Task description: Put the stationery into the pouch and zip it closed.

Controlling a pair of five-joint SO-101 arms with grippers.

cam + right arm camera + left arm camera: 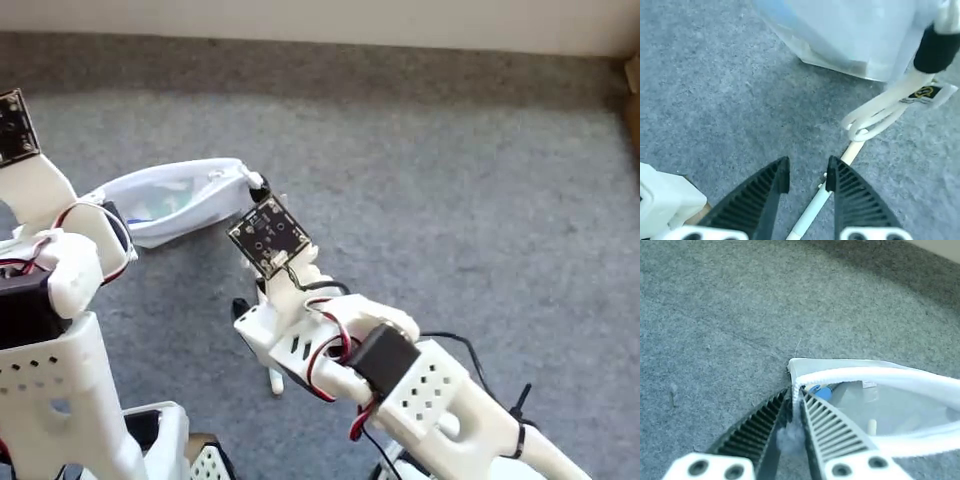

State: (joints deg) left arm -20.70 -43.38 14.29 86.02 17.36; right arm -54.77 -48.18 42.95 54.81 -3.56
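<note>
pouch [175,200] held up over grey carpet [450,180], mouth partly open, blue item [821,391] inside. left gripper [796,400]: clamped on pouch corner at zip end. right gripper [807,175]: parted (narrow gap), well above thin white stick [812,212] on carpet, near pouch pull cord [875,117].

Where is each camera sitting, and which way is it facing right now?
High view: fixed above, looking down on the grey carpet, the pouch and both arms.
Left wrist view: on the left arm, at its wrist, facing along the left gripper, shut on the pouch's end.
Right wrist view: on the right arm, at its wrist, facing down past the open right gripper at a white stick, pouch beyond.
Shared: all three show the pouch.
</note>
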